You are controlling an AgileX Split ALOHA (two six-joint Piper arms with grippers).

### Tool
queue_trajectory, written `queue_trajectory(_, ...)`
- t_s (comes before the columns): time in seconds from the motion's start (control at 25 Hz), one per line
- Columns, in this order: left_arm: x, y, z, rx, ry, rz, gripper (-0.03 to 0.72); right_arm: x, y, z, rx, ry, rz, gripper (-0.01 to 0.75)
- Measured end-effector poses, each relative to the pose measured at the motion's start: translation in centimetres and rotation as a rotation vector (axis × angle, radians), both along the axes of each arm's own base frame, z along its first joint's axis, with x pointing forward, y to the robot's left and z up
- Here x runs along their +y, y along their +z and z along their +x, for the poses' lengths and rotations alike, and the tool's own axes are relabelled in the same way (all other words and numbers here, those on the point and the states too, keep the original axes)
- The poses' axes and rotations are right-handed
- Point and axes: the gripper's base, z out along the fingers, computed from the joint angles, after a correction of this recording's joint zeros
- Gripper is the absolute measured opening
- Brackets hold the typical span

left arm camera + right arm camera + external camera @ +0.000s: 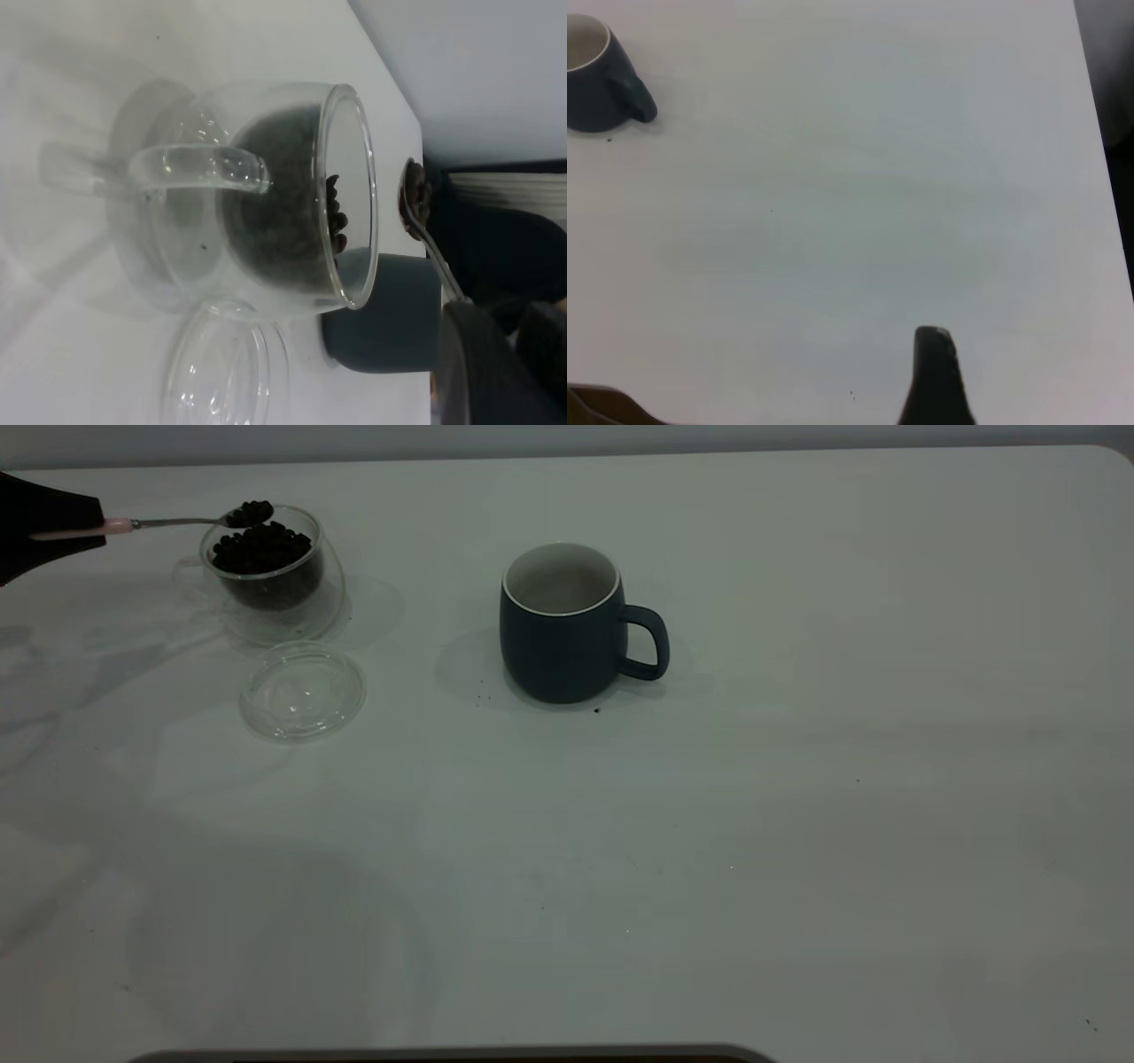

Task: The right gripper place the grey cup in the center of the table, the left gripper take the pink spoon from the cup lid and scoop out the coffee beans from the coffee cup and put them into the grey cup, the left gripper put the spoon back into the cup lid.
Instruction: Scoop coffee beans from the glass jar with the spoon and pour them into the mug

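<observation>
The grey cup [563, 624] stands upright near the middle of the table [709, 868], handle to the right, and looks empty inside. At the far left, my left gripper [89, 527] is shut on the pink spoon [120, 525] by its handle. The spoon's bowl, heaped with coffee beans [250, 513], hovers just above the rim of the coffee cup [266, 576], which is full of beans. The cup lid [303, 691] lies empty in front of the coffee cup. My right gripper [935, 372] is shut and holds nothing, high over bare table, well away from the grey cup [594, 75].
A few dark specks lie on the table by the grey cup's base [595, 710]. The table's far edge runs just behind the coffee cup. In the left wrist view the grey cup [381, 319] shows beyond the coffee cup [266, 195] and lid [221, 372].
</observation>
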Motion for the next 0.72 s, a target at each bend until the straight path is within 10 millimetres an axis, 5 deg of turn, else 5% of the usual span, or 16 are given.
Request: queue_trajectory(0.72,-2.5,0.0,0.7,0.066,-0.031,-0.044,0.115,0.0,0.0,0.0,0.000,0.000,0.000,0.591)
